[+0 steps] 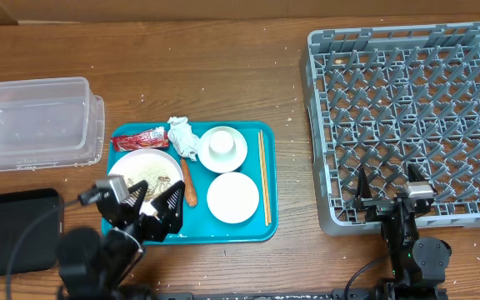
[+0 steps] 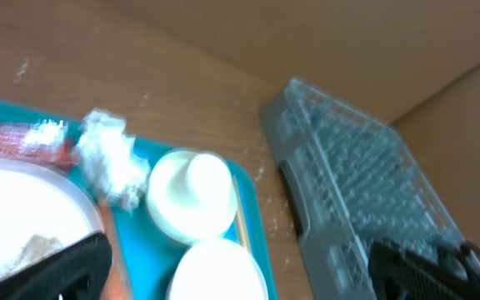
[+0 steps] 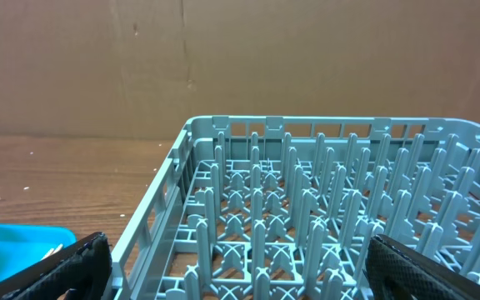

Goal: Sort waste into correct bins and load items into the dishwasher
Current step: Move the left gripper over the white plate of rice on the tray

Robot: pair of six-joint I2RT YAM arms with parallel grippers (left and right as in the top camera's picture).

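On the teal tray [image 1: 257, 223] lie a red wrapper [image 1: 140, 139], a white tissue ball [image 1: 182, 136], an orange food stick [image 1: 188, 184], a pale pink plate [image 1: 145, 169] with crumbs, a white cup [image 1: 222, 143] on a small white plate, a second white plate [image 1: 233, 197] and chopsticks [image 1: 263, 175]. My left gripper [image 1: 152, 202] is open and empty over the tray's front left, by the pink plate. My right gripper [image 1: 387, 185] is open and empty over the grey dish rack's [image 1: 415, 117] front edge. In the left wrist view the tissue [image 2: 111, 158], cup [image 2: 192, 193] and wrapper [image 2: 15, 137] show.
A clear plastic tub [image 1: 33, 122] stands at the far left. A flat black tray [image 1: 13, 229] lies in front of it at the table's near left edge. Bare wooden table lies between the teal tray and the rack. A cardboard wall backs the table.
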